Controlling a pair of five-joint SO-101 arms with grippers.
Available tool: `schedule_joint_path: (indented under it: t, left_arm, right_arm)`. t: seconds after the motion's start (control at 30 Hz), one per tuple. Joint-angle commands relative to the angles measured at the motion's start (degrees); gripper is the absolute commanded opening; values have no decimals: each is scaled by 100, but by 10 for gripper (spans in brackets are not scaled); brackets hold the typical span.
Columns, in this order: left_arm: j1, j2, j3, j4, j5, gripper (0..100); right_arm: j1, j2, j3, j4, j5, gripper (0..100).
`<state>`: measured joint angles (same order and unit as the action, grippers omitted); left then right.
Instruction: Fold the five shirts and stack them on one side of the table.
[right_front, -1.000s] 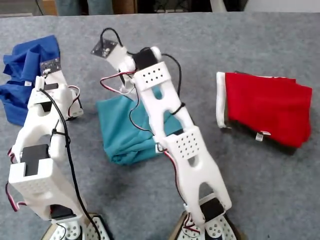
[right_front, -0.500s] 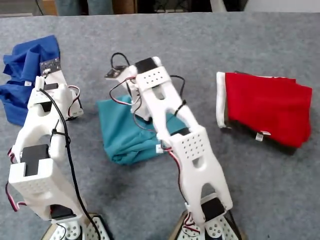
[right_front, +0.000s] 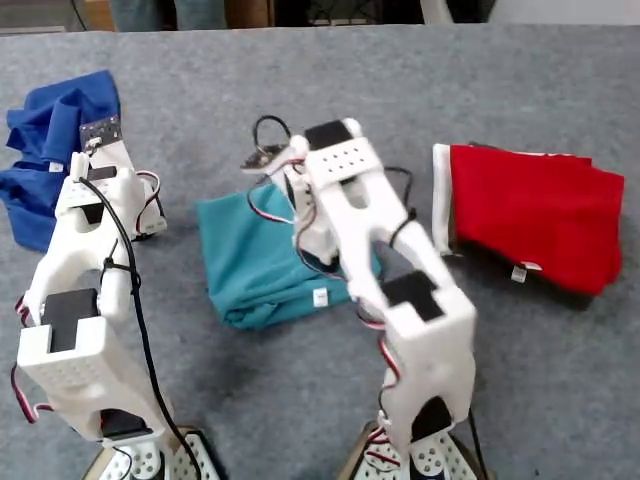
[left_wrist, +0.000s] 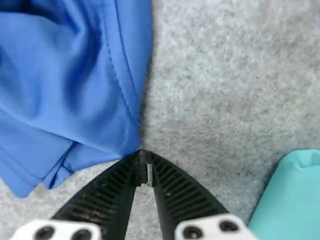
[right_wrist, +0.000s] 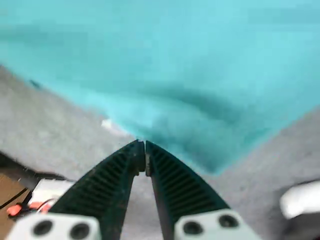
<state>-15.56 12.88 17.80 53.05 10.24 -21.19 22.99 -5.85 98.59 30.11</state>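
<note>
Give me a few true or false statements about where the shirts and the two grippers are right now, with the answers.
The teal shirt lies between the blue shirt and the red shirt. True.
The left gripper is wide open. False: it is shut, at the blue shirt's edge.
The red shirt is stacked on the teal shirt. False: they lie apart on the table.
The right gripper is shut, at the teal shirt. True.

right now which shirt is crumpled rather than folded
The blue shirt beside the left tool: it lies bunched in a heap, while the teal shirt and the red shirt are folded flat.
</note>
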Motion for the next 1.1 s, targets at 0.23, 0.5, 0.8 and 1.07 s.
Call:
schedule_joint_path:
  t: [0.23, 0.5, 0.8, 1.07]
  left_arm:
    - [-48, -53, -189, -9, -53, 32]
    - [-13, -53, -180, -26, -35, 32]
    - [-22, -53, -154, -26, -53, 32]
    - [-180, -53, -189, -26, -26, 32]
  right_arm:
    - [1134, -3521, 3055, -1319, 360, 14]
    - [484, -3600, 2967, -4185, 193, 15]
    - [387, -2105, 3064, -4519, -519, 14]
    - [615, -2229, 3442, -2549, 167, 13]
